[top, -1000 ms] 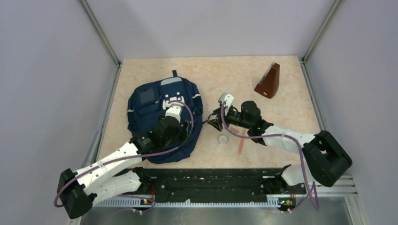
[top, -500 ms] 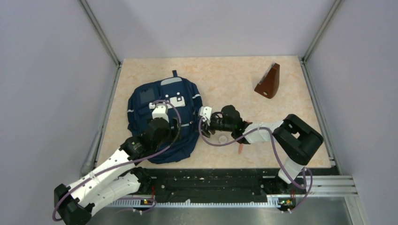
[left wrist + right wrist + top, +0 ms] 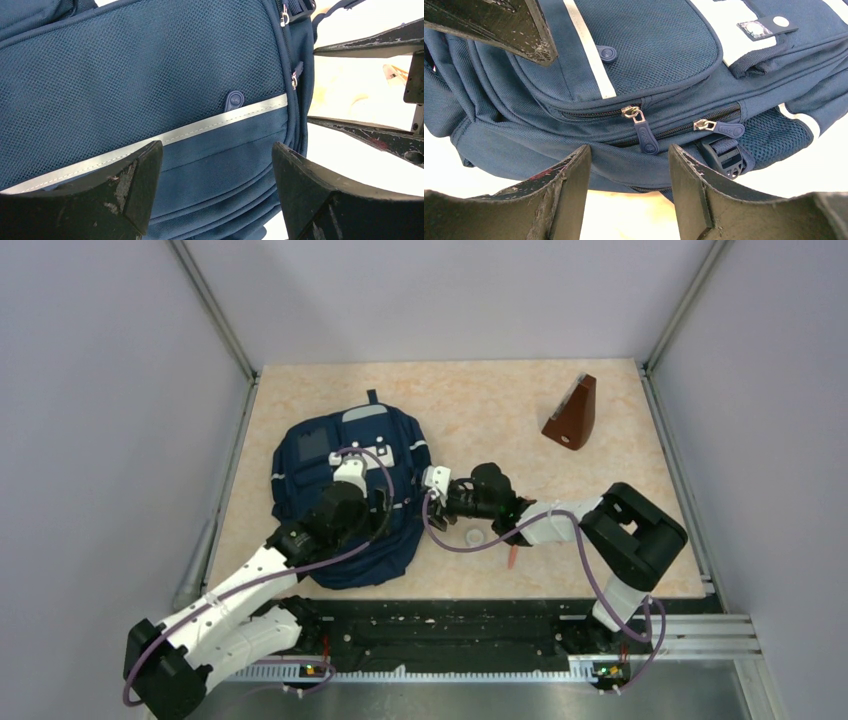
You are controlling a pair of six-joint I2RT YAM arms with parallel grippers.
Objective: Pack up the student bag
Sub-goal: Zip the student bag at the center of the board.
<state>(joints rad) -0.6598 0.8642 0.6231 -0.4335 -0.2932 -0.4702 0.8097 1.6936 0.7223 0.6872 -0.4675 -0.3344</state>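
Observation:
The student bag (image 3: 310, 465) lies flat at the left of the table, navy with grey stripes. My left gripper (image 3: 383, 502) hovers open over its lower right part. In the left wrist view, that gripper (image 3: 216, 150) frames the front pocket and its grey stripe (image 3: 210, 124), with nothing between the fingers. My right gripper (image 3: 430, 510) sits low at the bag's right edge, open and empty. In the right wrist view, that gripper (image 3: 628, 150) points at the bag's side. Two zipper pulls (image 3: 646, 137) hang there on closed zips, beside a black buckle (image 3: 726, 155).
A brown wedge-shaped object (image 3: 572, 415) stands at the far right of the table. A small white ring (image 3: 476, 537) and an orange-red pen (image 3: 513, 555) lie under the right forearm. Metal rails border the table on both sides.
The right arm swung left and down, bringing its gripper to the bag's right edge. The left gripper shifted slightly left over the bag. Little has moved in the last half second.

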